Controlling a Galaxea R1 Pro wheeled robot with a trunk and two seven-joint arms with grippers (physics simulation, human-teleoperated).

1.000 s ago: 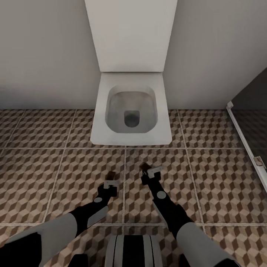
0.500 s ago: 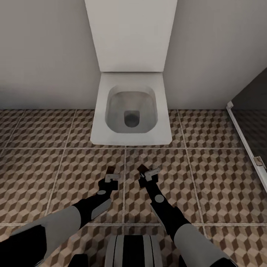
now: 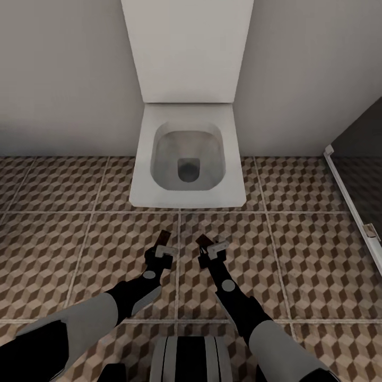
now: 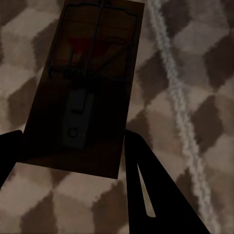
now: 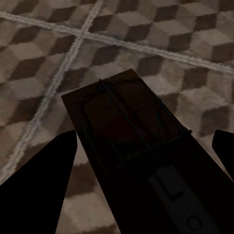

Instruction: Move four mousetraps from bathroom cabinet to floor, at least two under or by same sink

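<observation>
Two mousetraps are in hand above the bathroom floor (image 3: 79,249) of cube-pattern tiles. My left gripper (image 3: 162,251) is shut on one mousetrap (image 3: 164,236), a small brown board sticking out ahead of the fingers. In the left wrist view this mousetrap (image 4: 92,83) shows its wire spring and sits between the dark fingers (image 4: 156,195) of the left gripper (image 4: 73,144). My right gripper (image 3: 213,249) is shut on the other mousetrap (image 3: 202,243). That mousetrap (image 5: 136,146) fills the right gripper (image 5: 144,163) between its two fingers. The cabinet and the bathroom sink are out of view.
A white toilet (image 3: 187,159) with its tall cistern stands against the wall straight ahead, just beyond both grippers. A glass shower screen with a white frame (image 3: 347,196) and dark shower floor (image 3: 366,170) lies at the right. My base (image 3: 188,355) shows at the bottom.
My left arm has reached forward and a little right, carrying its mousetrap closer to the toilet. The right gripper shifted slightly left early on, then held still.
</observation>
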